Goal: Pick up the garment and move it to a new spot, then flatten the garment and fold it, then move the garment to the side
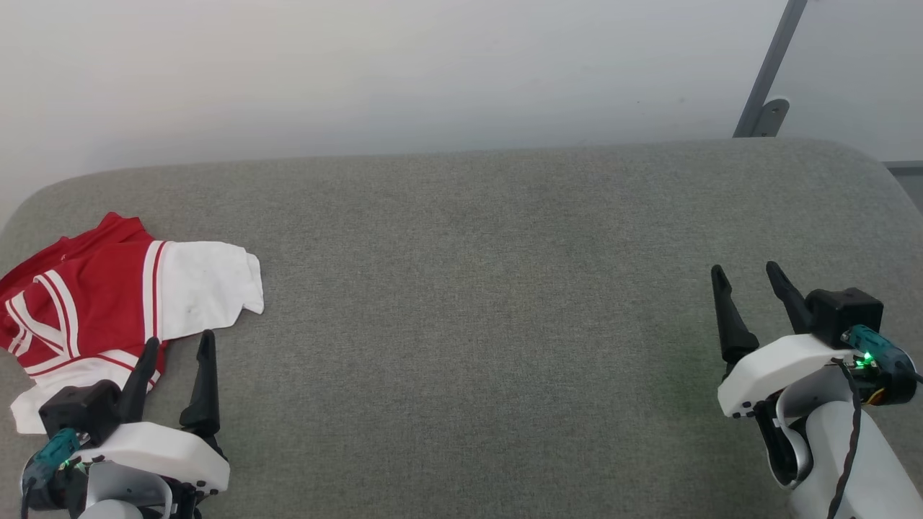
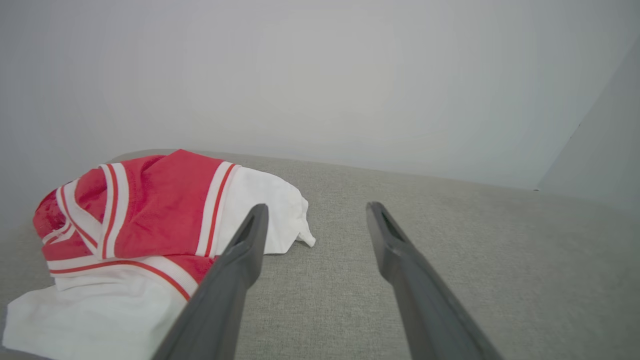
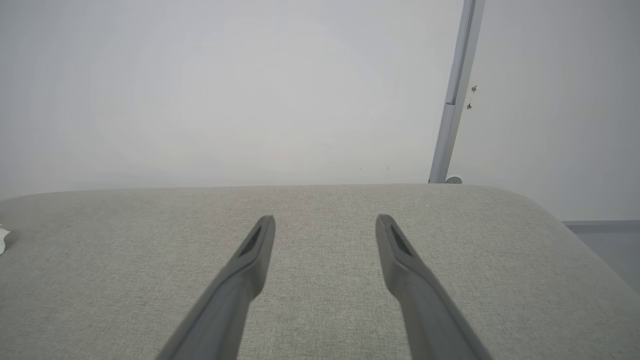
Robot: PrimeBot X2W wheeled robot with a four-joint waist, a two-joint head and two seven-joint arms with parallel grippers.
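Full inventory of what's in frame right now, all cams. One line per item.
garment: 1, red with white sleeve ends and stripe trim, bunched at the far left of the padded surface
padded surface: 1, grey fabric, across the foreground
wall: 1, white, behind the surface
post: 1, grey metal, upper right, behind the surface
left end effector: 1, dark fingers on white body, lower left by the garment, open, holding nothing
right end effector: 1, same colours, lower right over bare surface, open, holding nothing

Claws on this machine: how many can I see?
2. The left claw, open, is at the lower left by the red-and-white shirt; the right claw, open, is at the lower right over the grey cushion.
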